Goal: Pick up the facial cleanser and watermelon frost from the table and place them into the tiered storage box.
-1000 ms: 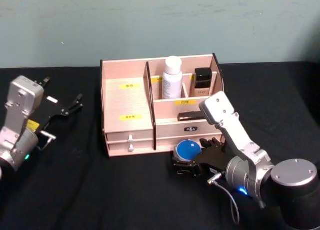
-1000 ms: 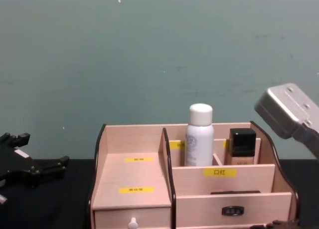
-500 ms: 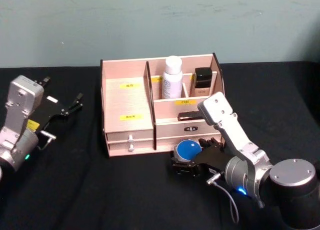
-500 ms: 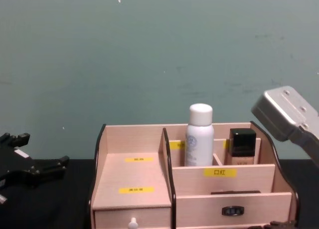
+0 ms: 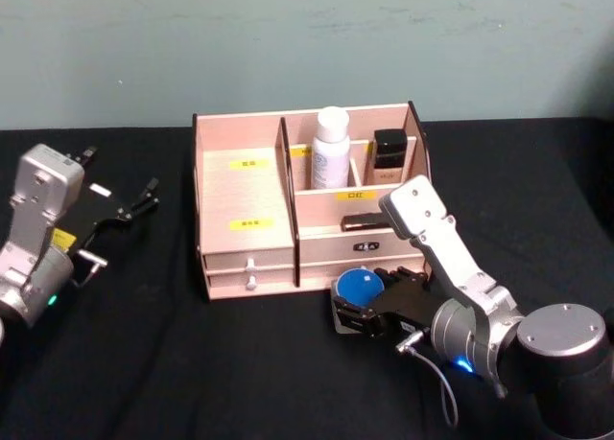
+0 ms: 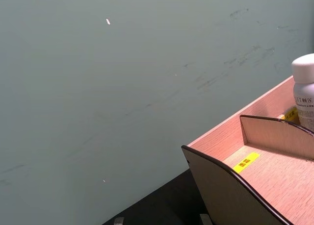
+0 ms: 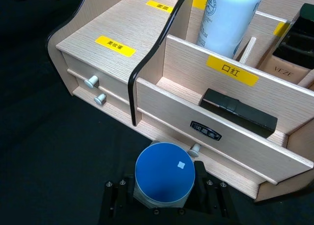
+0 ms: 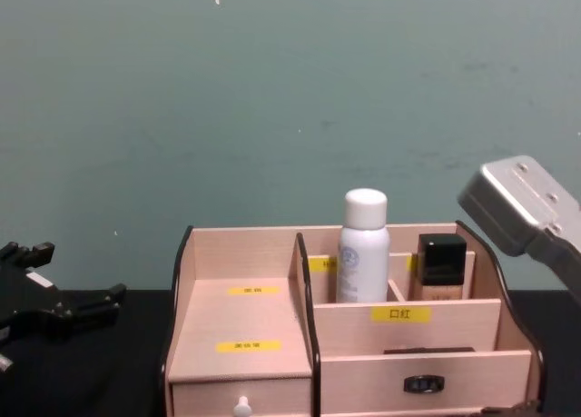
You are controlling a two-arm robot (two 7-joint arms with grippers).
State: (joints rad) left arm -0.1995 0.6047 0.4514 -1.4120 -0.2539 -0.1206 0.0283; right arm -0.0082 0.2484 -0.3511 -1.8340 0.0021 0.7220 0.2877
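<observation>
- Between the fingers of the right claw (image 5: 359,309), pinched at its sides, the blue-lidded round jar (image 5: 358,286) stands lid up.
- Just ahead is the tiered storage box (image 5: 245,186), its open compartments above the claw.
- The left claw (image 5: 120,220) hangs spread, far off sideways.

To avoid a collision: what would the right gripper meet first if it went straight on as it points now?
Probably the tiered storage box: its bottom drawer front, by the knob, lies just ahead of the right gripper and the blue-lidded jar it holds. Depth is unclear.
</observation>
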